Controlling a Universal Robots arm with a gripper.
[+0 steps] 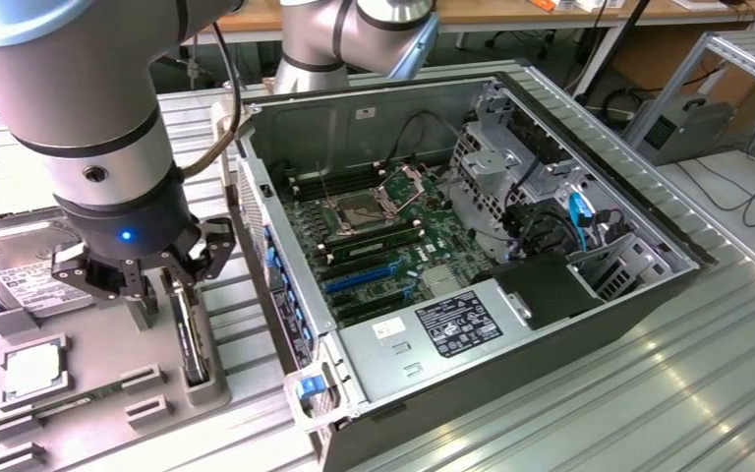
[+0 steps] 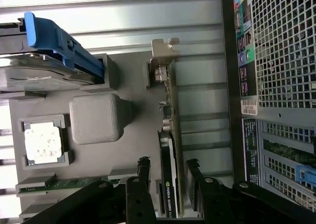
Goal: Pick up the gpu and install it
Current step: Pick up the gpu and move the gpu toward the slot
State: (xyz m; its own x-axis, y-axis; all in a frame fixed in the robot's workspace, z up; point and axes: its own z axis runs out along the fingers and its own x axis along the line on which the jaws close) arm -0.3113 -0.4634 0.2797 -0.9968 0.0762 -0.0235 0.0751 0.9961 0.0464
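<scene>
The gpu (image 1: 196,344) stands on edge in a slot of the grey parts holder (image 1: 102,413), at the exterior view's left of the open computer case. In the wrist view the gpu (image 2: 169,150) is a thin dark card with its silver bracket (image 2: 162,54) at the far end. My gripper (image 1: 174,295) has come down over the card's upper end. Its black fingers (image 2: 143,172) straddle the card, and a gap shows on one side. The gripper (image 2: 168,168) is open.
The holder also carries a silver hard drive (image 1: 11,267) with a blue clip (image 2: 54,39), a processor chip (image 2: 43,142) and a memory stick (image 2: 59,183). The open case (image 1: 640,285) shows its motherboard (image 1: 377,246); its rear grille (image 2: 281,46) stands close beside the card.
</scene>
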